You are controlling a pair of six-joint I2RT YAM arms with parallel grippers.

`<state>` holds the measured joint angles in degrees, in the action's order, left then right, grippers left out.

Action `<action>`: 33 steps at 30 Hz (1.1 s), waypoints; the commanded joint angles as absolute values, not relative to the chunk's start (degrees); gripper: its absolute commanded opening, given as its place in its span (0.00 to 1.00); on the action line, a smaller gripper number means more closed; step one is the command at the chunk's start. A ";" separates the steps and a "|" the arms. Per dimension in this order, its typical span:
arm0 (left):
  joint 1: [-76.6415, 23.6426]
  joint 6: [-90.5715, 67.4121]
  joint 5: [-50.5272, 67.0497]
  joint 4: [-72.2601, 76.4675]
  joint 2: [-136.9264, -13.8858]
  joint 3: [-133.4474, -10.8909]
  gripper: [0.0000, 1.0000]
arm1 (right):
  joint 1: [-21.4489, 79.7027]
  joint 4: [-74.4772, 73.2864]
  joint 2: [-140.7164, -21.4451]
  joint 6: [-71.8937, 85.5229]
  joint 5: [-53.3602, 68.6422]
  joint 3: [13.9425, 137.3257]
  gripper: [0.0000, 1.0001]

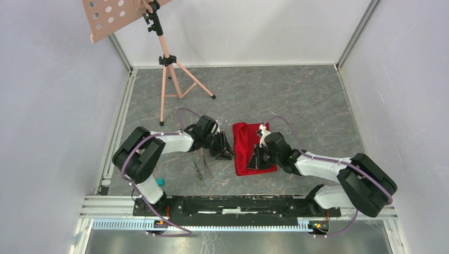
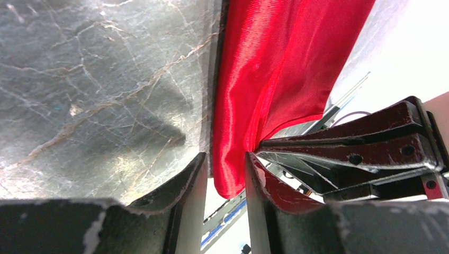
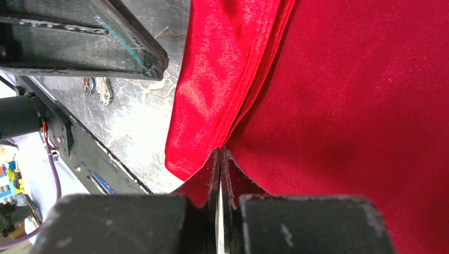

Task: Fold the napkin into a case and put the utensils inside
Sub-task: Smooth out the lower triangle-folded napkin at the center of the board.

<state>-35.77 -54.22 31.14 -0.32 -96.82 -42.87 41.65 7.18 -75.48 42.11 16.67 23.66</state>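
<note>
Fingers (image 3: 235,182) of your right gripper (image 3: 219,152) are pressed almost together, pinching a thin raised fold of the bright red, slightly shiny cloth napkin (image 3: 344,106). From that pinch the layered edge of the cloth runs up and away in a ridge, and a loose corner hangs just left of the fingertips.

Your left gripper (image 2: 226,159) is part way open. In its own wrist view the napkin's near edge shows in the gap between its two fingers and lies against the right-hand one. In the right wrist view, though, a strip of bare table separates that gripper from the cloth, so you have nothing clamped there. From above, it sits just beside the napkin's left edge, facing your right gripper across the cloth.

The napkin lies folded into an upright rectangle, longer than it is wide, in the middle of the grey marbled table top (image 1: 296,100), between the two grippers.

The thin dark metal utensils (image 1: 201,166) lie on the bare table to the left of the napkin, just on the near side of your left gripper and outside the cloth.

Farther out, a small teal block (image 1: 160,181) sits by the left arm's base. A pale pink perforated music stand on a tripod (image 1: 168,69) stands at the far left.
</note>
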 commanded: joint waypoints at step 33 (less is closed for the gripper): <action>-42.19 -58.00 31.35 4.60 -96.48 -39.69 0.33 | 39.27 14.31 -75.07 43.61 21.28 20.86 0.48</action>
